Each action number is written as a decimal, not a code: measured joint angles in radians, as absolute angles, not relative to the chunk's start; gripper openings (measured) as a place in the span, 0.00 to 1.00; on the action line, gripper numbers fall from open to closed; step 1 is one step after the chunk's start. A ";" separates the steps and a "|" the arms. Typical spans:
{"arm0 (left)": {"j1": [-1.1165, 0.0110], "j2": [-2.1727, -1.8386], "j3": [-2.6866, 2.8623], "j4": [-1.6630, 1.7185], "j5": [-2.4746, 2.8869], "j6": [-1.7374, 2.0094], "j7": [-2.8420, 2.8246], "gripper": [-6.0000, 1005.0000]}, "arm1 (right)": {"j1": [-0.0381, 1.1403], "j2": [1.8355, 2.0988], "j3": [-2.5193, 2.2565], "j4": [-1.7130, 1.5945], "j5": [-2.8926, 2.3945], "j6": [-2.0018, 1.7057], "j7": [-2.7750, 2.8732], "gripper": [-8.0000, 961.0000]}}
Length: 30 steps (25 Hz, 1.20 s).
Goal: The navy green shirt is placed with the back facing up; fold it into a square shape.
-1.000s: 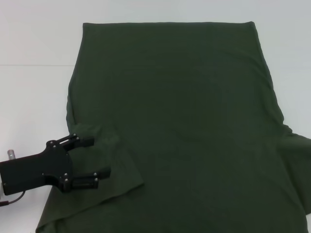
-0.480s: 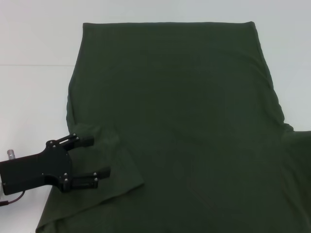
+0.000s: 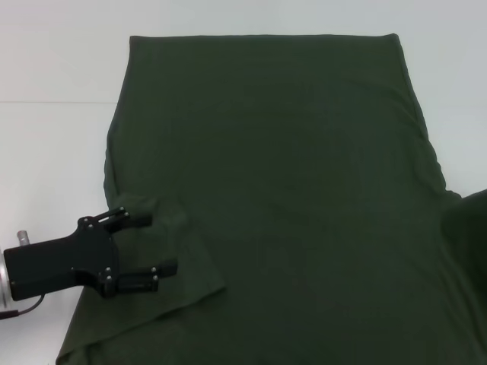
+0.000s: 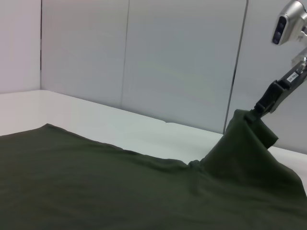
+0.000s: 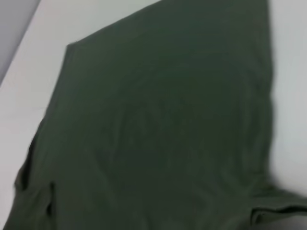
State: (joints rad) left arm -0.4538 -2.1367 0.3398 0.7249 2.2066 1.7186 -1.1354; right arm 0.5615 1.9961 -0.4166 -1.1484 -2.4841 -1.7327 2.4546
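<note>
The shirt [image 3: 274,190] is lying spread flat on the white table [image 3: 53,152], plain side up, its left sleeve folded in over the body. The left gripper [image 3: 144,243] is hovering at that folded sleeve with its two black fingers [image 3: 141,281] spread wide apart, the cloth lying between and under them, nothing pinched. In the left wrist view the right gripper [image 4: 259,109] is pinching the far right sleeve shut and lifting it into a peak. Compared with a second ago, the left gripper has shifted slightly toward the shirt's middle, and the right sleeve is now rising at the frame's right edge as a dark raised fold.
</note>
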 joint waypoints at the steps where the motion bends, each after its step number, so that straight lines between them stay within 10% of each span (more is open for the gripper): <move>1: -0.454 -2.137 0.340 0.725 2.206 1.718 -1.135 0.94 | 0.568 2.001 -0.433 -1.141 -2.482 -1.733 2.454 0.17; 19: -0.437 -2.148 0.333 0.723 2.203 1.723 -1.142 0.94 | 0.692 2.044 -0.568 -0.946 -2.412 -1.669 2.404 0.22; 27: -0.437 -2.151 0.333 0.722 2.201 1.727 -1.158 0.94 | 0.678 2.021 -0.564 -0.855 -2.345 -1.683 2.289 0.69; 30: -0.438 -2.152 0.333 0.721 2.192 1.741 -1.215 0.94 | 0.650 2.025 -0.565 -0.813 -2.285 -1.703 2.129 0.71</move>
State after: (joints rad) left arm -0.4377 -2.1520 0.3335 0.7213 2.1917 1.7414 -1.2151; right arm 0.6502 2.0249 -0.5651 -0.8135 -2.2854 -1.7029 2.1289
